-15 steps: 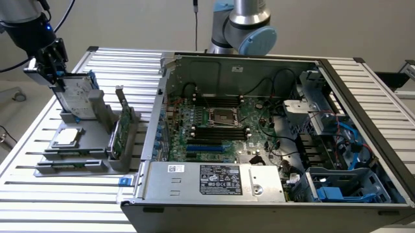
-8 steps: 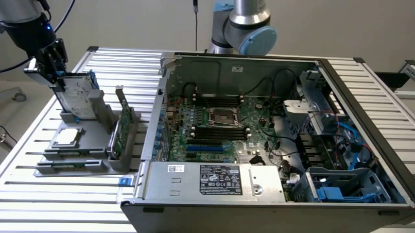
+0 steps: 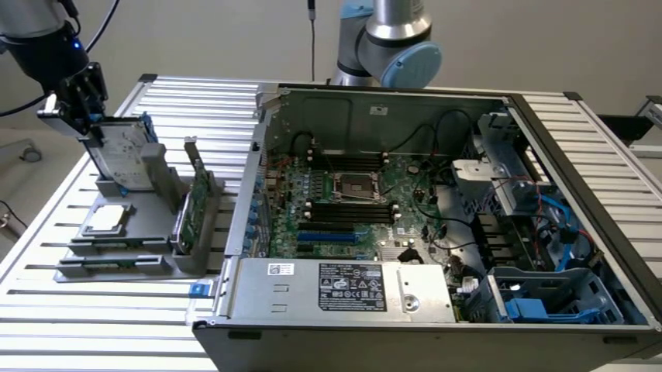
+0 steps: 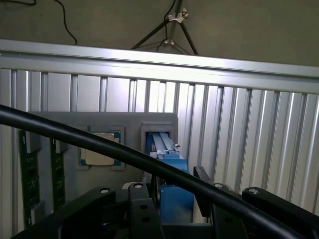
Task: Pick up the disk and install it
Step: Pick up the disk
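Exterior view puts the end effector (image 3: 95,128) at the upper edge of the disk (image 3: 122,155). The disk stands on edge in a slot of the grey holder (image 3: 155,178) on the slatted tabletop (image 3: 197,101), outside the open computer case (image 3: 393,116). In the wrist view the disk's blue frame sits in the middle of the end effector. Whether it is clamped on the disk or merely straddling it, I cannot tell.

The main risk, as I judge it, is the hold. If there is one, it takes only the top edge of a tall flat part whose lower end is down in the slot. A pull off the slot's line could jam the disk against the slot walls, drag the holder along, or let the smooth frame slide out. A black cable (image 4: 75,137) crosses the wrist view close to the end effector and could snag on the disk's top.

For room, there is open air above the holder and bare slats on the exterior view's left. The exterior view's right is tighter. An upright green card (image 3: 201,205) stands just beside the disk's slot, and beyond it rises the case's side wall (image 3: 260,147), an edge to clear. Inside the case, cables (image 3: 563,225) loop near the blue bay parts (image 3: 538,308), so snagging looks possible there. The silver chip (image 3: 108,219) lies low in the holder, near the disk's foot.
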Robot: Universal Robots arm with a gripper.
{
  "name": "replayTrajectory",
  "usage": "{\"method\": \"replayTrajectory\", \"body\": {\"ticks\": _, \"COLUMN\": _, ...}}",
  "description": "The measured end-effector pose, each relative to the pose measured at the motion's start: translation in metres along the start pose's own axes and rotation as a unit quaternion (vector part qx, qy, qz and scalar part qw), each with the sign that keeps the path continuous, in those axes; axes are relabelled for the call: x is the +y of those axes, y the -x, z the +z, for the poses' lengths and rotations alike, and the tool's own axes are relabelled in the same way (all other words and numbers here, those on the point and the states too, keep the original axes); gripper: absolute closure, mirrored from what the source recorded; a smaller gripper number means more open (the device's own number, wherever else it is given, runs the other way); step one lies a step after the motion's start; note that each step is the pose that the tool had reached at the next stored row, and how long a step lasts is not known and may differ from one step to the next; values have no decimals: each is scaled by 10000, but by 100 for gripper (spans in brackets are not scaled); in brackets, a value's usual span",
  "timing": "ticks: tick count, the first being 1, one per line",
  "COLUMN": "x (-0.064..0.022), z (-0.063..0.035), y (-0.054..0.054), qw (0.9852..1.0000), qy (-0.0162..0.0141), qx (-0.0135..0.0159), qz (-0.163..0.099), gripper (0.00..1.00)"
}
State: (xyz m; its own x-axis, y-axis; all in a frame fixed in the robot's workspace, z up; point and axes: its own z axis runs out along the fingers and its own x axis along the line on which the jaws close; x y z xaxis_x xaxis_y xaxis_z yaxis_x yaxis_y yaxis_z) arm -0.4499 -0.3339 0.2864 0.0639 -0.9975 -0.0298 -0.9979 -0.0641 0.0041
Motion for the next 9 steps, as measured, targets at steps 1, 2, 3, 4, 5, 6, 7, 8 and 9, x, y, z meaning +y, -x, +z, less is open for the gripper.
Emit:
{"method": "replayTrajectory", "body": {"ticks": 1, "x": 0, "z": 0, "y": -6, "qw": 10000, "qy": 0, "qx": 0, "qz": 4, "gripper": 55}}
{"method": "replayTrajectory", "body": {"ticks": 2, "x": 1, "z": -1, "y": -12, "qw": 10000, "qy": 0, "qx": 0, "qz": 9, "gripper": 55}}
{"method": "replayTrajectory", "body": {"ticks": 3, "x": 1, "z": -1, "y": -16, "qw": 10000, "qy": 0, "qx": 0, "qz": 13, "gripper": 55}}
{"method": "replayTrajectory", "body": {"ticks": 4, "x": 1, "z": -2, "y": -18, "qw": 10000, "qy": 0, "qx": 0, "qz": 17, "gripper": 55}}
{"method": "replayTrajectory", "body": {"ticks": 5, "x": 1, "z": -1, "y": -18, "qw": 10000, "qy": 0, "qx": 0, "qz": 19, "gripper": 55}}
{"method": "replayTrajectory", "body": {"ticks": 6, "x": 1, "z": -1, "y": -19, "qw": 10000, "qy": -1, "qx": 0, "qz": 21, "gripper": 55}}
{"method": "replayTrajectory", "body": {"ticks": 7, "x": 1, "z": 0, "y": -20, "qw": 10000, "qy": -1, "qx": 0, "qz": 21, "gripper": 55}}
{"method": "replayTrajectory", "body": {"ticks": 8, "x": 1, "z": -1, "y": -21, "qw": 10000, "qy": 0, "qx": 0, "qz": 22, "gripper": 55}}
{"method": "replayTrajectory", "body": {"ticks": 9, "x": 1, "z": -1, "y": -21, "qw": 10000, "qy": -1, "qx": 0, "qz": 22, "gripper": 55}}
